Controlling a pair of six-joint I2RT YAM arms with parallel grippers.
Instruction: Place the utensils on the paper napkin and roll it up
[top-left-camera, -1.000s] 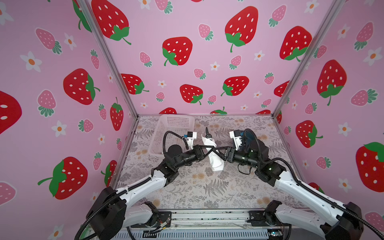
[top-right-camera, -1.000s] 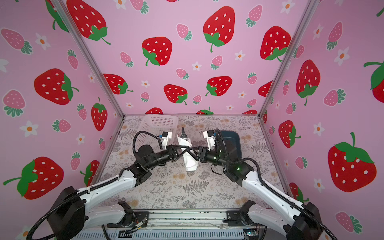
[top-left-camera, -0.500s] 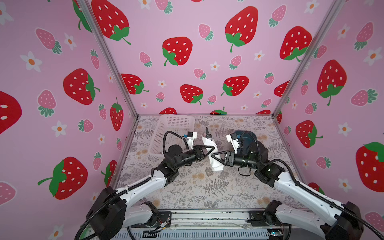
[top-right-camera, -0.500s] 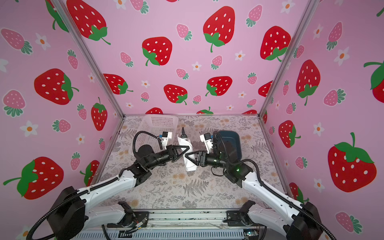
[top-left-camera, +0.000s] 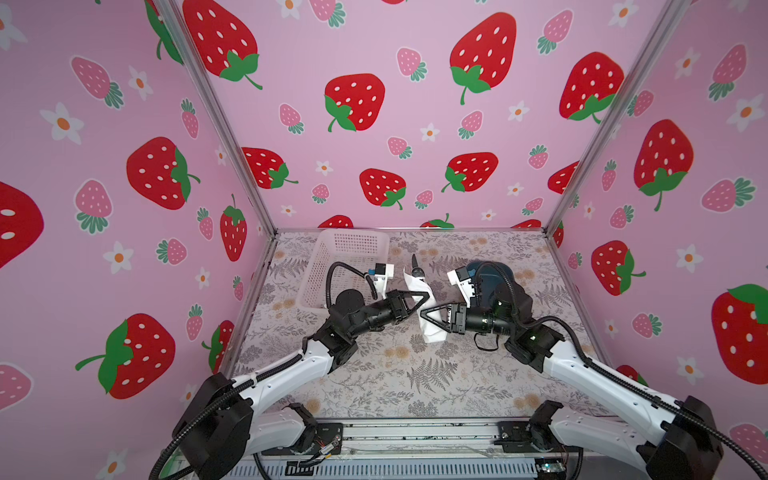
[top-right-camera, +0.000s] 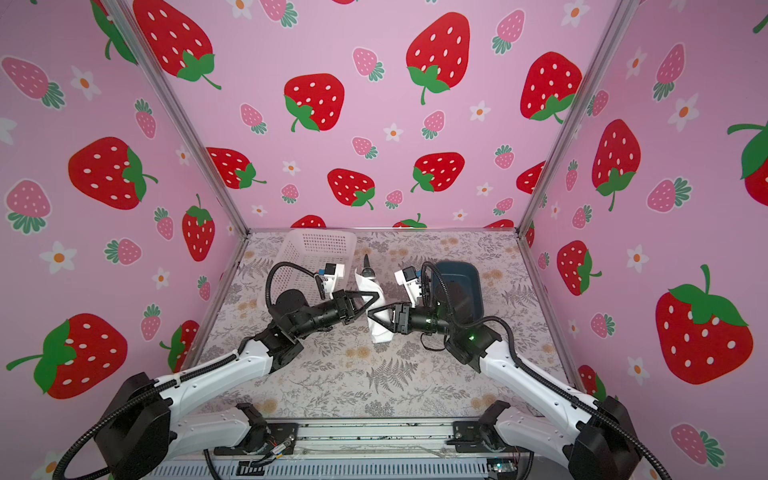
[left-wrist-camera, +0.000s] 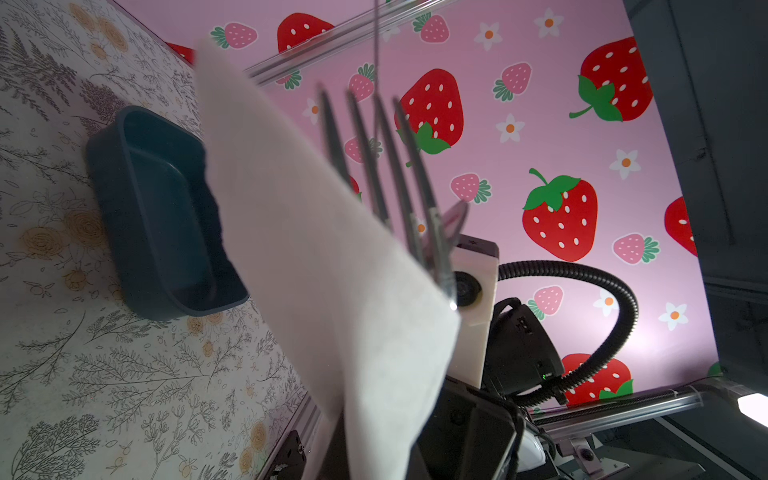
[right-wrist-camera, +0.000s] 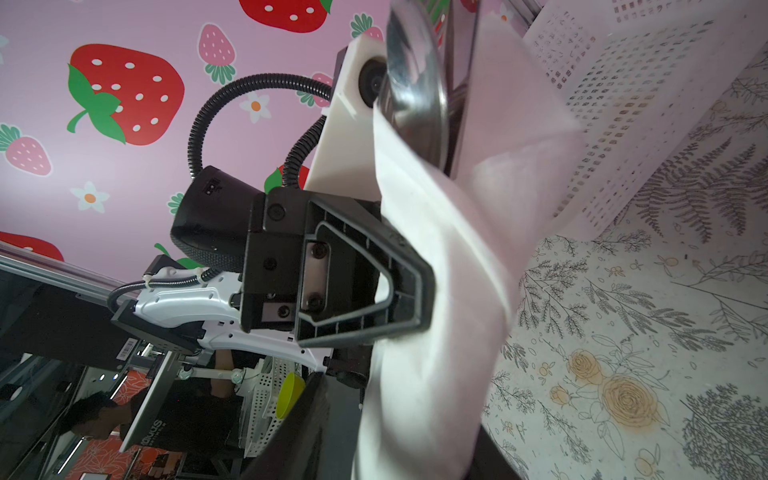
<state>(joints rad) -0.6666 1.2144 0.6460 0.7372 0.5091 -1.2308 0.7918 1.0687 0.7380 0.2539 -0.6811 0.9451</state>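
Both top views are bright and evenly lit, shadows on the table (top-left-camera: 415, 374) soft, frame edges bowed by the wide lens. Wrist views are dimmer (backlit); the paper napkin (left-wrist-camera: 324, 270) and fork (left-wrist-camera: 424, 241) blur up close.

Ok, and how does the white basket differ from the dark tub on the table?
The white basket has perforated walls, while the dark blue tub has solid ones. In both top views the basket stands at the far left and the tub right of the middle. The basket looks the larger of the two. Both are open-topped, roughly rectangular and upright on the floral table. The left wrist view shows the tub empty.
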